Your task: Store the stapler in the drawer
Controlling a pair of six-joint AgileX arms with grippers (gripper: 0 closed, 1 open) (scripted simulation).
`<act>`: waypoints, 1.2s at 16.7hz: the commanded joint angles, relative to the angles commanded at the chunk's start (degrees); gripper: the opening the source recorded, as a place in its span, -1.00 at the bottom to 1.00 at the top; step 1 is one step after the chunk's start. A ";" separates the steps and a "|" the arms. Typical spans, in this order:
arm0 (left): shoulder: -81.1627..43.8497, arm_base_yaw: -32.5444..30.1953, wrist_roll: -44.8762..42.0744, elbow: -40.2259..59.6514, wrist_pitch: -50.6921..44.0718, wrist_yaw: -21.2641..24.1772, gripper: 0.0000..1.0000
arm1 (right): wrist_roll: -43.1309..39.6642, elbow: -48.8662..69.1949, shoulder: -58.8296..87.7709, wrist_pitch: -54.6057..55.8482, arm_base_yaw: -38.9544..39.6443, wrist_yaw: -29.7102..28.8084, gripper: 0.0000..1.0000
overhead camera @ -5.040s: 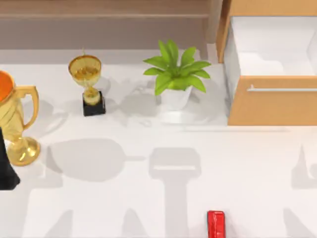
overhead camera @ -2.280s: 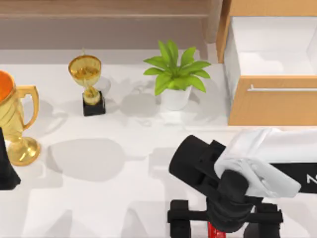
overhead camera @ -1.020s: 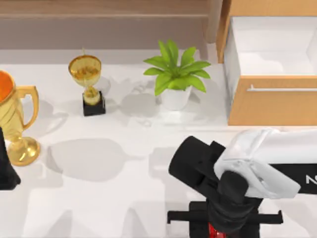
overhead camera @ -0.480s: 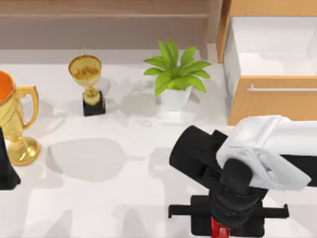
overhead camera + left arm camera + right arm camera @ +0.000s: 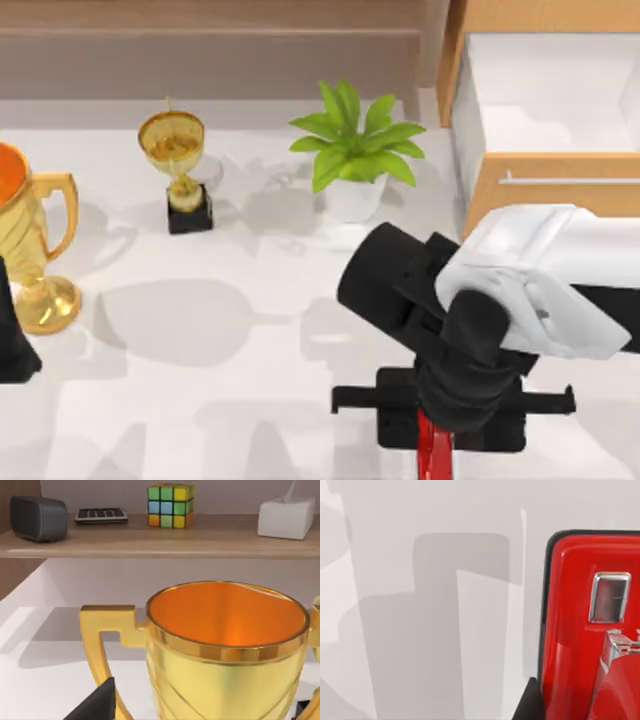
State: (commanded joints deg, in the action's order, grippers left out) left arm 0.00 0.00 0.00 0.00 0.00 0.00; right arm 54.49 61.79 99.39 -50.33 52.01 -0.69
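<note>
Stapler (image 5: pixel 434 452) near table's (image 5: pixel 200 400) front edge, right of centre, clamped lengthwise in right gripper (image 5: pixel 436 425); jaws closed on it, apparently lifted for carry. Drawer (image 5: pixel 545 205) open at back right corner, white interior free. Plant (image 5: pixel 355 150) left of drawer, beside likely path. Trophies along left edge; left gripper (image 5: pixel 10 340) parked there, jaw state cannot be told.

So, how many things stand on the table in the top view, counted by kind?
Trophies: 2, the small trophy and the large trophy
Potted plant: 1
Stapler: 1
Drawer: 1
Total: 5
</note>
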 joint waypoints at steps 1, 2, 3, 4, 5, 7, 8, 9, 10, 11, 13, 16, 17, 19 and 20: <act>0.00 0.00 0.00 0.00 0.00 0.00 1.00 | -1.14 2.16 0.42 -0.75 -0.79 -0.51 -1.00; 0.00 0.00 0.00 0.00 0.00 0.00 1.00 | -2.43 4.93 1.15 -1.81 -1.78 -1.14 -1.00; 0.00 0.00 0.00 0.00 0.00 0.00 1.00 | -3.84 8.19 1.96 -2.99 -3.01 -1.85 -1.00; 0.00 0.00 0.00 0.00 0.00 0.00 1.00 | -5.42 11.87 2.76 -4.23 -4.44 -2.62 -1.00; 0.00 0.00 0.00 0.00 0.00 0.00 1.00 | -7.15 15.93 3.54 -5.53 -6.05 -3.43 -1.00; 0.00 0.00 0.00 0.00 0.00 0.00 1.00 | -11.00 25.13 5.21 -8.28 -9.69 -5.12 -1.00; 0.00 0.00 0.00 0.00 0.00 0.00 1.00 | -13.07 29.88 6.12 -9.69 -11.70 -5.97 -1.00; 0.00 0.00 0.00 0.00 0.00 0.00 1.00 | -15.19 34.42 7.11 -11.09 -13.79 -6.77 -1.00; 0.00 0.00 0.00 0.00 0.00 0.00 1.00 | -17.36 38.70 8.18 -12.49 -15.94 -7.51 -1.00; 0.00 0.00 0.00 0.00 0.00 0.00 1.00 | -19.54 42.73 9.34 -13.85 -18.14 -8.16 -1.00; 0.00 0.00 0.00 0.00 0.00 0.00 1.00 | -23.90 49.80 12.06 -16.35 -22.67 -9.07 -1.00; 0.00 0.00 0.00 0.00 0.00 0.00 1.00 | -30.06 58.06 16.91 -19.35 -29.55 -9.35 -1.00; 0.00 0.00 0.00 0.00 0.00 0.00 1.00 | -31.93 60.17 18.67 -20.11 -31.80 -9.16 -1.00; 0.00 0.00 0.00 0.00 0.00 0.00 1.00 | -35.32 63.26 22.30 -21.28 -35.94 -8.41 -1.00; 0.00 0.00 0.00 0.00 0.00 0.00 1.00 | -36.85 64.32 24.12 -21.74 -37.76 -7.87 -1.00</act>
State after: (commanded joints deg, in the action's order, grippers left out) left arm 0.00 0.00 0.00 0.00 0.00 0.00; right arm 17.63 126.11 123.51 -72.07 14.25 -8.56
